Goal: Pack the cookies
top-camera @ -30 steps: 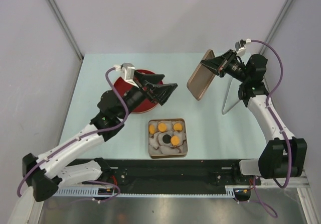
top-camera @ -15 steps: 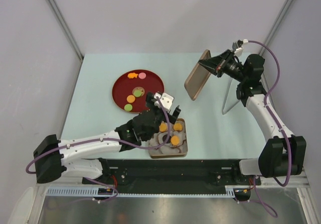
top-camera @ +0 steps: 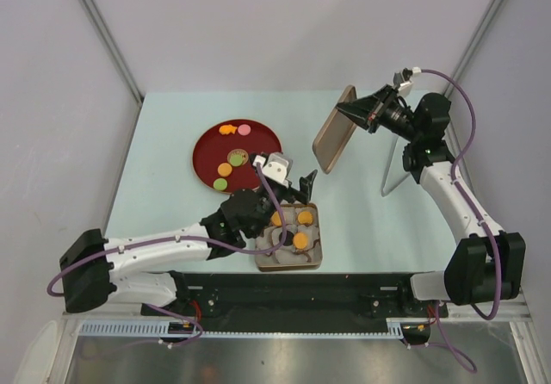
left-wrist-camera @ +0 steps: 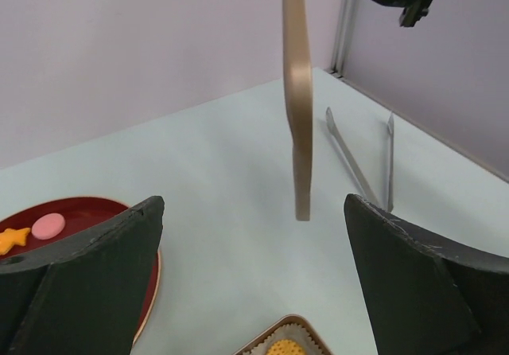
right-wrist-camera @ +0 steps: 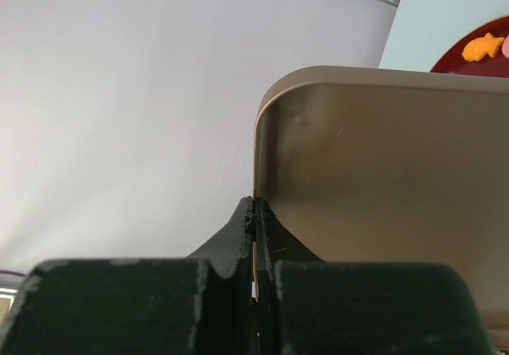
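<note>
The cookies lie in two places. Several, orange, pink and green, sit on a red plate (top-camera: 209, 143); an orange fish-shaped one (left-wrist-camera: 12, 239) and a pink one (left-wrist-camera: 48, 224) show in the left wrist view. Four orange cookies (top-camera: 300, 240) lie in paper cups in a brown tin (top-camera: 312, 259), whose corner shows in the left wrist view (left-wrist-camera: 296, 324). My left gripper (top-camera: 298, 191) is open and empty above the tin's far edge. My right gripper (top-camera: 368, 115) is shut on the tin's lid (top-camera: 334, 140), holding it on edge in the air; the lid also shows in the right wrist view (right-wrist-camera: 382, 196).
Metal tongs (top-camera: 392, 169) lie on the table at the right, below the right arm, and show in the left wrist view (left-wrist-camera: 350, 160). The lid (left-wrist-camera: 296, 92) hangs between the plate and the tongs. My left forearm covers part of the tin.
My left gripper left the red plate and swung down over the tin, then drew slightly right. My right gripper has carried the lid a little to the left.
</note>
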Controlling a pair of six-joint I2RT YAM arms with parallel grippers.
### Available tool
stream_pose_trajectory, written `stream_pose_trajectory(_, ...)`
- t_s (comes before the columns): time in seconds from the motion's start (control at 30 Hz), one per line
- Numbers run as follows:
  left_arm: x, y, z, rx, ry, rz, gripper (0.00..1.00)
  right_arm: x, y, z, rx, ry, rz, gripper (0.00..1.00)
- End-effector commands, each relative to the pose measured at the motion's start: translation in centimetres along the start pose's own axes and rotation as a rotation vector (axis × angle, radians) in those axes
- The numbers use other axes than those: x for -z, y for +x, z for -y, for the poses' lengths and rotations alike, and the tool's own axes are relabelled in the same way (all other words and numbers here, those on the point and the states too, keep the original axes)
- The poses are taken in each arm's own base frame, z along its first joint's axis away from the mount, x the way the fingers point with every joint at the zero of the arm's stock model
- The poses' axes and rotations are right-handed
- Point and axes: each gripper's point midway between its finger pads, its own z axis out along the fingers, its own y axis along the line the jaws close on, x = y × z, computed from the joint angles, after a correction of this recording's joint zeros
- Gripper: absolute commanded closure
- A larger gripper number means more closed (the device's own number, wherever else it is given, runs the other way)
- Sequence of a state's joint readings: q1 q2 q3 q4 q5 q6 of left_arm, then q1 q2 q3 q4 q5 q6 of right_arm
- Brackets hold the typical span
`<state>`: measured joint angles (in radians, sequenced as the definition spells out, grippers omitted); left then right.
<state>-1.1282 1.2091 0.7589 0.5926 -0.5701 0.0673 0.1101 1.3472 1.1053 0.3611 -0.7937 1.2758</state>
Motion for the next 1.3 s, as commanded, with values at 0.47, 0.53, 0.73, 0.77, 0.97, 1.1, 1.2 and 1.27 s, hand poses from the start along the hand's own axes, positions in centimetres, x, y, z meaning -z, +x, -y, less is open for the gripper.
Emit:
stream_pose_trajectory(0.47,-2.9,-0.6,3.2,0.076,0.063,0.072,0.02,-0.5,4.1,-4.1,0.061,-0.087,-0.083,1.0)
stream_pose_trajectory(0.53,-3.1,-1.2,2.8,0.089,0.037,0.092,0.06,-0.3,4.4,-4.0,0.059,-0.071,-0.089,1.0)
stream_pose_trajectory(0.73,-3.1,-1.6,2.6,0.095,0.029,0.114,0.34,0.3,4.7,-4.2,0.079,-0.06,-0.09,1.0)
stream_pose_trajectory(0.77,-3.0,-1.5,2.6,0.094,0.029,0.114,0.39,0.4,4.8,-4.3,0.082,-0.06,-0.091,1.0)
stream_pose_trajectory(0.97,-2.8,-1.6,2.6,0.076,0.04,0.118,0.73,0.4,5.0,-4.3,0.084,-0.056,-0.097,1.0)
stream_pose_trajectory(1.1,-2.7,-1.6,2.5,0.071,0.038,0.12,0.87,0.4,5.0,-4.3,0.085,-0.054,-0.096,1.0)
stream_pose_trajectory(1.2,-2.7,-2.0,2.3,0.067,0.03,0.124,1.0,0.6,5.0,-4.4,0.095,-0.056,-0.097,0.98)
stream_pose_trajectory(1.27,-2.5,-2.1,2.1,0.055,0.027,0.127,1.0,0.8,4.9,-4.2,0.096,-0.052,-0.097,0.81)
